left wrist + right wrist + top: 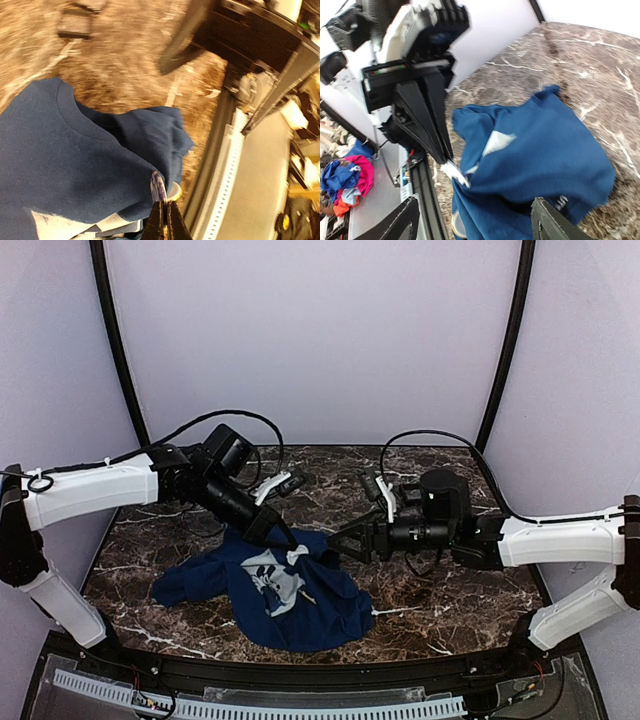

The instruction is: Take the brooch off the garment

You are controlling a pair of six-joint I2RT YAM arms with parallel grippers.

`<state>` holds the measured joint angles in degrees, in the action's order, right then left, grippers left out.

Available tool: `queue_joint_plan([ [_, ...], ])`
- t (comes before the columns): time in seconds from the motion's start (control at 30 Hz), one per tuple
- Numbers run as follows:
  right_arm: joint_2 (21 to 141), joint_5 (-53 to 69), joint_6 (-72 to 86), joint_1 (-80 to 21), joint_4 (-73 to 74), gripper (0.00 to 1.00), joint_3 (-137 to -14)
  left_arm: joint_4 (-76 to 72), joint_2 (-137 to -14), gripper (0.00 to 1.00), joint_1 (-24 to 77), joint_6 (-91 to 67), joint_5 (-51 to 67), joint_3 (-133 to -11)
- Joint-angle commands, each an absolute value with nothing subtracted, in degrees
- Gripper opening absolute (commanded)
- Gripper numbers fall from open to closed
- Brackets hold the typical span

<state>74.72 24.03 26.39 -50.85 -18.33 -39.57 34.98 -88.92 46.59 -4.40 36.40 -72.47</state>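
Observation:
The garment (285,600), a dark navy T-shirt with a pale grey print, lies crumpled on the marble table in front of both arms. My left gripper (292,542) is shut on a raised fold of the cloth (75,160). Its tips (165,212) pinch the shirt's fabric. My right gripper (337,543) is open and empty, hovering just right of the left one, its fingers (402,222) spread over the shirt (545,150). The left gripper's fingers (427,120) show there, a blurred white bit at their tip.
The black front rail with its white perforated strip (300,705) runs along the table's near edge. A pale round disc (457,227) sits by the shirt's hem near the rail.

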Motion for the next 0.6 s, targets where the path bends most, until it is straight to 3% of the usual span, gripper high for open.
queue_joint_plan([
  [0.0, 75.8, 29.4, 25.0, -52.6, -24.5, 0.75, -39.4, 34.1, -88.1, 0.01, 46.2, 1.7, 51.0, -70.7],
  [0.57, 85.4, 36.6, 24.4, -56.6, -22.5, 0.52, -45.7, 30.1, -86.9, 0.01, 45.4, 4.5, 55.5, -65.8],
])
